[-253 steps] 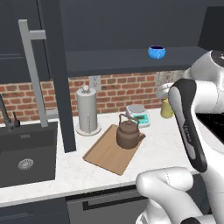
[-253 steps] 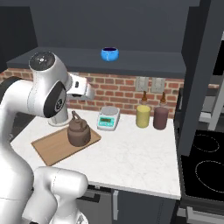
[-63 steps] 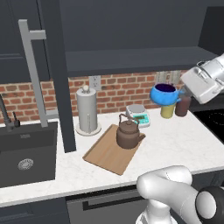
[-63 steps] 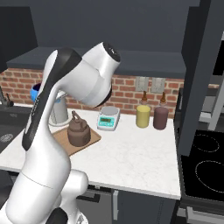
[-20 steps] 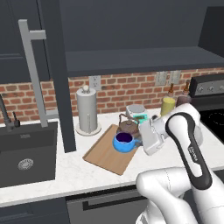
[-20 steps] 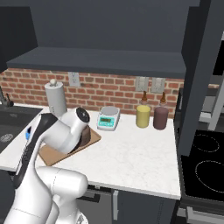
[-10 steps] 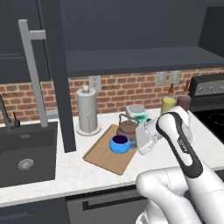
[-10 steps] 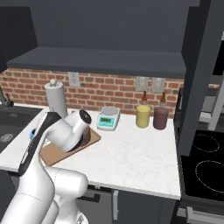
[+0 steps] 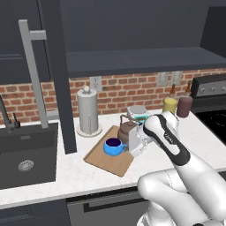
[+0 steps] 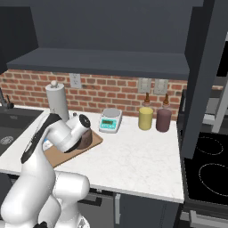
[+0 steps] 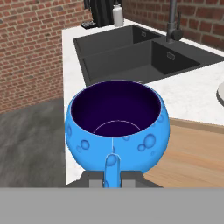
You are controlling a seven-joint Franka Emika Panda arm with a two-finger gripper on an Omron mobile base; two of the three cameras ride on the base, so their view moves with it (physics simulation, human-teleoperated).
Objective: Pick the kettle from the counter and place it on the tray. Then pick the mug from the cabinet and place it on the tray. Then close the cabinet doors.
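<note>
While the pincer (image 11: pixel 111 177) pinches its handle, the empty mug (image 11: pixel 117 124) sits over the tray (image 9: pixel 106 154).

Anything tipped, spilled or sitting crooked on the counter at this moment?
Nothing stands out. The mug is upright over the tray, with the gripper shut on its handle. The kettle stands upright on the tray behind it. The cabinet door hangs open, as expected at this stage.

Blue mug (image 9: pixel 114 146) upright (dark inside) held above wooden tray (image 9: pixel 104 160), brown kettle (image 9: pixel 126 131) beside.
</note>
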